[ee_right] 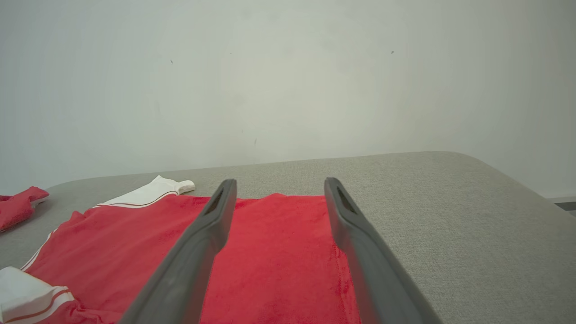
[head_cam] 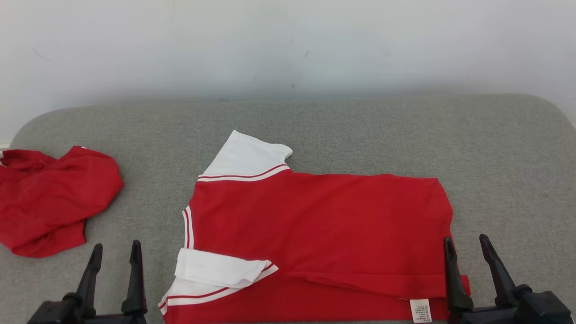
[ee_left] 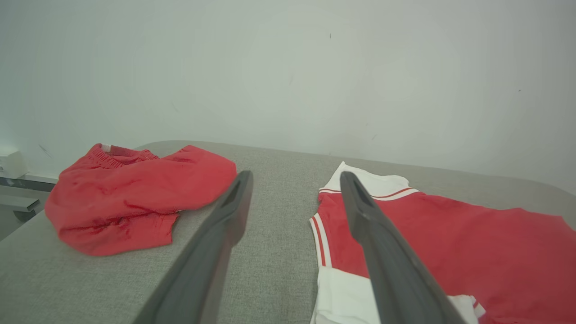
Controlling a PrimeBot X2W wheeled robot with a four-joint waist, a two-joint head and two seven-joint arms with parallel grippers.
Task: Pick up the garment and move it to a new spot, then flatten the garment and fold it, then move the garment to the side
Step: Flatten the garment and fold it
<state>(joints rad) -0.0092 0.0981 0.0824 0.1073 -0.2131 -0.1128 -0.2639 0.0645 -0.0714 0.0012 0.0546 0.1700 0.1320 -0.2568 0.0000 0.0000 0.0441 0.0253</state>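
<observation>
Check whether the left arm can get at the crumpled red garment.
Probably yes. The left tool stands open close to the crumpled garment, with bare grey cushion between them. The shirt lies on the tool's other side, out of the way.

The head camera looked forward and down from above the near edge of the grey padded surface (head_cam: 360, 130), facing the wall (head_cam: 288, 45) at the far side, and took in nearly the surface's whole width. The left wrist camera sat low at the near left, close above the surface, and looked along the left gripper (ee_left: 294, 173) toward the wall. The right wrist camera sat low at the near right and looked along the right gripper (ee_right: 278, 180) the same way. All three views shared the red-and-white shirt (head_cam: 324, 220). The left wrist view covered its left end, the right wrist view its right part. The crumpled red garment (head_cam: 49, 198) at the left also fell within all three, at the left edge of the right wrist view.
</observation>
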